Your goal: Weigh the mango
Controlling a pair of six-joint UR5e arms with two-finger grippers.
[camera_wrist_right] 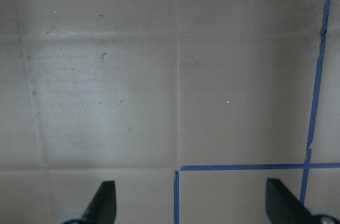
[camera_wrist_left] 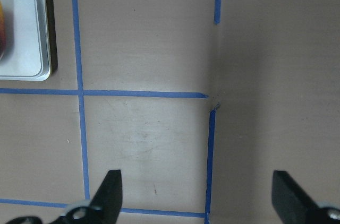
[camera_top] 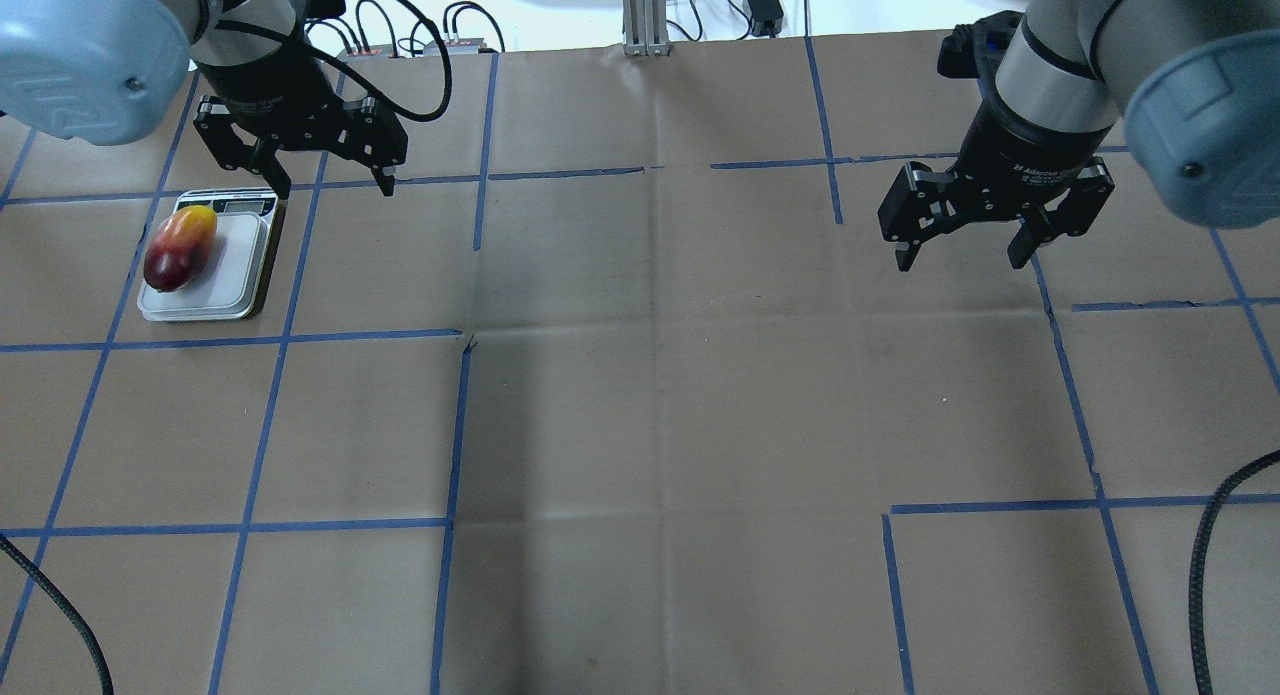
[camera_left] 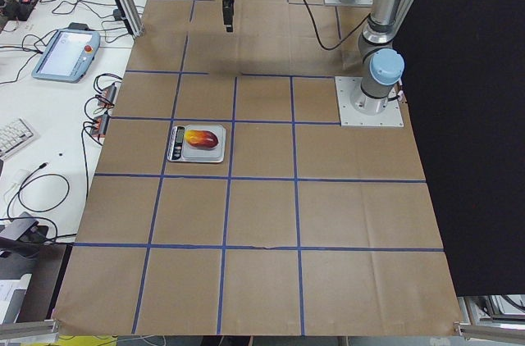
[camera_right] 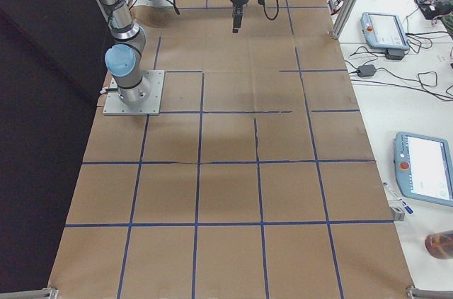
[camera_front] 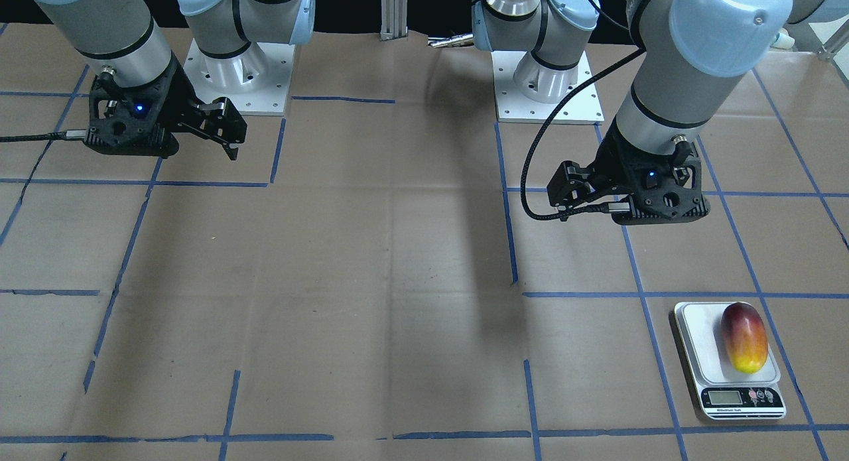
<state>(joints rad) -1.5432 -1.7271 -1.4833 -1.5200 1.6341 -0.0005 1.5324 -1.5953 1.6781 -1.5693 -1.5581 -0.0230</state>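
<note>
The mango (camera_top: 180, 247), dark red at one end and yellow at the other, lies on the white platform of a small kitchen scale (camera_top: 235, 265) at the table's left side. Both also show in the front view, the mango (camera_front: 744, 337) on the scale (camera_front: 696, 341), and in the left side view (camera_left: 203, 138). My left gripper (camera_top: 335, 180) is open and empty, hovering above the table just beside the scale, toward the table's middle. In the left wrist view (camera_wrist_left: 196, 192) the scale (camera_wrist_left: 24, 38) sits at the upper left. My right gripper (camera_top: 960, 255) is open and empty, far off on the right.
The table is covered in brown paper with a grid of blue tape lines (camera_top: 460, 425). Cables (camera_top: 60, 615) trail at the near left and right edges. Teach pendants (camera_left: 66, 55) and wires lie on the white bench beyond the far edge.
</note>
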